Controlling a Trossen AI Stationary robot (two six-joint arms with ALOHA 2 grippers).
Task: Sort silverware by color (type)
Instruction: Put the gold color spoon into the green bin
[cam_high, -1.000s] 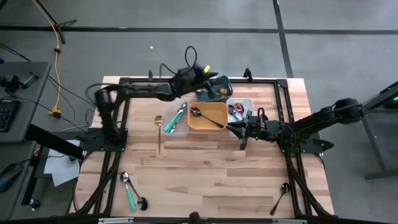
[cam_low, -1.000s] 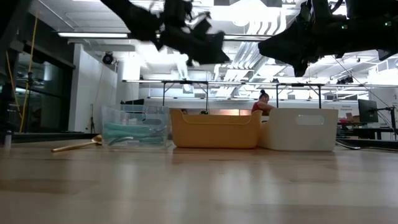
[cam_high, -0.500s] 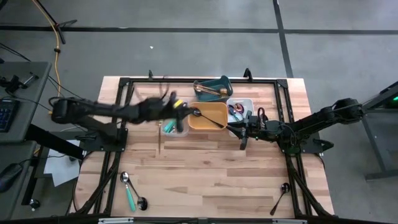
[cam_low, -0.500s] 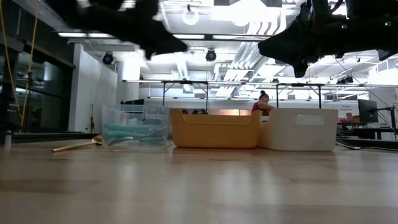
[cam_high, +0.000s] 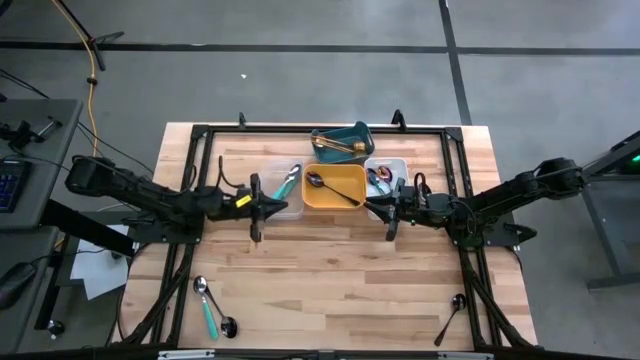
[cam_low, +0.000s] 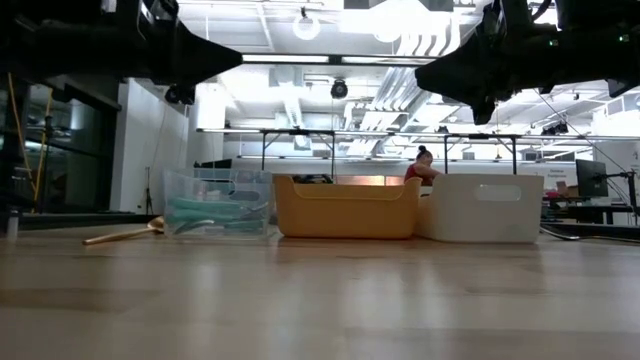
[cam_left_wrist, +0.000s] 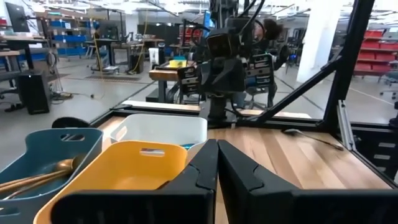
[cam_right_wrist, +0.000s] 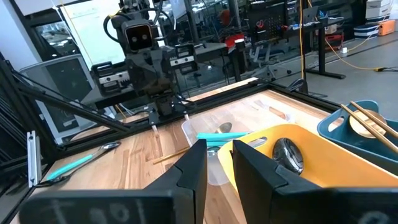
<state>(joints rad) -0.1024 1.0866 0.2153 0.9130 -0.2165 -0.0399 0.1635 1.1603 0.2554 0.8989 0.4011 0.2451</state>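
My left gripper (cam_high: 262, 209) has swung back from the far trays, fingers together and empty, directly above the gold spoon (cam_low: 125, 235), whose long axis runs near-to-far left of the clear tray (cam_high: 292, 208).

Overhead straight down, low camera level across table, wrist cameras facing — all share yellow tray (cam_high: 335, 187).

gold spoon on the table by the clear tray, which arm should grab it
Left: its claw, shut and empty, hovers right over the gold spoon. The right claw sits to the right of the yellow tray.
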